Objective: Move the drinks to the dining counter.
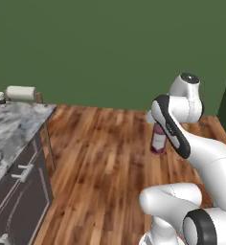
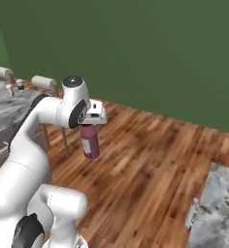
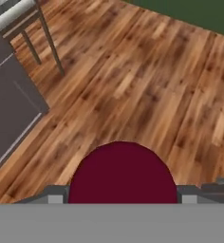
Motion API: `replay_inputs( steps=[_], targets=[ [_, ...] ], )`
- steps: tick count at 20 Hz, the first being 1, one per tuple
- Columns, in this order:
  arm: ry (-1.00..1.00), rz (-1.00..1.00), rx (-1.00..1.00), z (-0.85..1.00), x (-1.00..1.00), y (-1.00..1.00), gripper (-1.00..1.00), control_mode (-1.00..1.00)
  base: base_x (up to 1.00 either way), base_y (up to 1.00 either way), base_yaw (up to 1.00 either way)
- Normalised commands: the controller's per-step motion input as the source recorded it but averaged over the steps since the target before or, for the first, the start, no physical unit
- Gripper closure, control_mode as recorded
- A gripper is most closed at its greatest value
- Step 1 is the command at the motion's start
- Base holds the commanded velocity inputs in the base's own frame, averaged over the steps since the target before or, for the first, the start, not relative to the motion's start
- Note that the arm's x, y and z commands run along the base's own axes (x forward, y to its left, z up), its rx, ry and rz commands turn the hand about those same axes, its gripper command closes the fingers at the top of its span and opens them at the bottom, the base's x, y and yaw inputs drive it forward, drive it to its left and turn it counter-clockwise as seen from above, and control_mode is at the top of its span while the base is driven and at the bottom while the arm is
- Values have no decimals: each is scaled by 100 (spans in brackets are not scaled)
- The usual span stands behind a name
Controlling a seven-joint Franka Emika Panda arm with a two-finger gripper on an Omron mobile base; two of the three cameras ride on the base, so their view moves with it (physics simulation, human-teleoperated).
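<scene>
A dark red drink [image 2: 90,141] with a pale label hangs upright over the wooden floor. My gripper [image 2: 89,128] is shut on its top. In the left base view the drink [image 1: 158,139] shows just behind my forearm. Its round dark red top [image 3: 122,173] sits between the fingertips in the hand view. The dining counter [image 1: 12,125], marble-topped with taupe drawers, stands at the left, well apart from the drink. Its top also shows in the right base view as the dining counter [image 2: 2,107]. Small drinks [image 1: 0,98] stand at its far end.
A pale cushioned stool [image 1: 21,92] stands at the counter's far corner, and its thin legs [image 3: 47,40] reach down to the floor. Two stools [image 2: 43,81] line that end in the right base view. Another marble surface [image 2: 218,208] lies at the lower right. A green wall closes the back.
</scene>
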Motion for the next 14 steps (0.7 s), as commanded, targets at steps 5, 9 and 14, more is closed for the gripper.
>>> replay_inputs(
  steps=[5, 9, 14],
  targets=[
    [0, 0, 0, 0, 0, 0, 100, 100, 100, 0, 52],
    [0, 0, 0, 0, 0, 0, 100, 100, 100, -2, 61],
    [0, 0, 0, 0, 0, 0, 100, 100, 100, -8, 67]
  ],
)
